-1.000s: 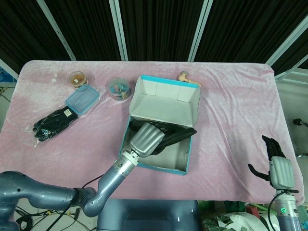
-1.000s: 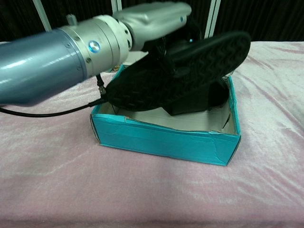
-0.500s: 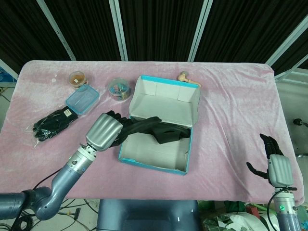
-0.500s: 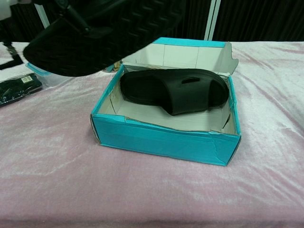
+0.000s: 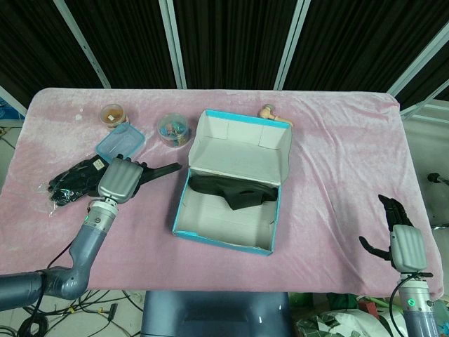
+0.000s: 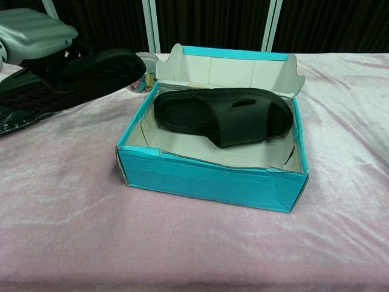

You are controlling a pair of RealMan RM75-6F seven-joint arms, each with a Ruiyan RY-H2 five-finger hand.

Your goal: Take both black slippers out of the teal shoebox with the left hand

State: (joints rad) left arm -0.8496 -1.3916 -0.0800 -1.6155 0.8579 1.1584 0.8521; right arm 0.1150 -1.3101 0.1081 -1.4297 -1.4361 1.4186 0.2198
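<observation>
The teal shoebox (image 5: 184, 205) (image 6: 206, 180) stands open in the middle of the pink table, lid flap up at the back. One black slipper (image 5: 235, 190) (image 6: 225, 114) lies inside it. My left hand (image 5: 117, 179) (image 6: 33, 27) grips the other black slipper (image 5: 156, 172) (image 6: 73, 78) out to the left of the box, low over the cloth, heel pointing toward the box. My right hand (image 5: 401, 241) hangs off the table's near right corner, fingers spread and holding nothing.
A black bagged bundle (image 5: 74, 180) lies just left of my left hand. A small blue lidded tub (image 5: 120, 144), a round cup of coloured bits (image 5: 173, 130), a small jar (image 5: 111, 113) and a wooden piece (image 5: 269, 112) sit behind.
My left hand has lifted one slipper out of the box, carried it leftward and lowered it toward the cloth. The other slipper stays in the box. The right hand barely moved.
</observation>
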